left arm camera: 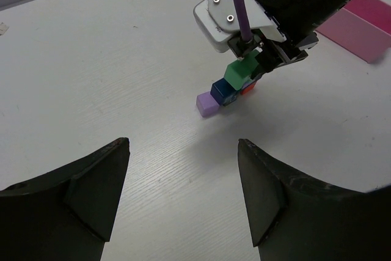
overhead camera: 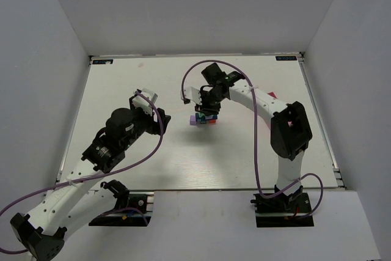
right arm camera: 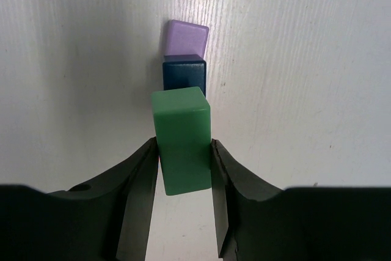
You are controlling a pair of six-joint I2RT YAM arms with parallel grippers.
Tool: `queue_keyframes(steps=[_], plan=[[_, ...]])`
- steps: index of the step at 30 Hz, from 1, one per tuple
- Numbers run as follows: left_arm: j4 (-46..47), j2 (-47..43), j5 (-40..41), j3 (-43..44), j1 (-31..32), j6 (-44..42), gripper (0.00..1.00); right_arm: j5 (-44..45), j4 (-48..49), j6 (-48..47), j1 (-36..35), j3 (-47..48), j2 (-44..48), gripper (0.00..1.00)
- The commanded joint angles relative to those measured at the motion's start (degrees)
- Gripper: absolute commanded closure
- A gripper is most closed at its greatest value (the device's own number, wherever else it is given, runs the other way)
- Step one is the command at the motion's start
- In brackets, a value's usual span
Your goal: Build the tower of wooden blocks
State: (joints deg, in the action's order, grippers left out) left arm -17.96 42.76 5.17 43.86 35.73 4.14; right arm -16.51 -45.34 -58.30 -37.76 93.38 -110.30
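The tower (overhead camera: 203, 119) is a small cluster of blocks at mid-table. In the left wrist view a purple cube (left arm camera: 207, 104) lies on the table, with a dark blue block (left arm camera: 222, 91) and a red block (left arm camera: 247, 88) behind it. My right gripper (overhead camera: 208, 111) is shut on a green block (right arm camera: 181, 132) and holds it just over the blue block (right arm camera: 184, 73) and beside the purple cube (right arm camera: 187, 38). I cannot tell whether the green block (left arm camera: 240, 71) rests on the blocks below. My left gripper (left arm camera: 183, 142) is open and empty, off to the left of the stack.
A pink rectangular tray (left arm camera: 360, 19) lies to the right of the stack, behind the right arm. Only a sliver of it shows in the top view (overhead camera: 270, 95). White walls enclose the table on three sides.
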Motion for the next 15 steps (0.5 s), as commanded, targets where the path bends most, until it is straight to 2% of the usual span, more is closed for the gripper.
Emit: queue_keyframes(steps=[1,15], plan=[[0.03,-0.40,0.54,-0.35,-0.31,0.60,0.18,2.01,-0.80,2.58,-1.17,3.03,-0.70,0.83],[0.03,-0.40,0.02,-0.35,-0.31,0.60,0.18,8.25,0.78,6.54,-3.55,4.26,-2.72,0.80]])
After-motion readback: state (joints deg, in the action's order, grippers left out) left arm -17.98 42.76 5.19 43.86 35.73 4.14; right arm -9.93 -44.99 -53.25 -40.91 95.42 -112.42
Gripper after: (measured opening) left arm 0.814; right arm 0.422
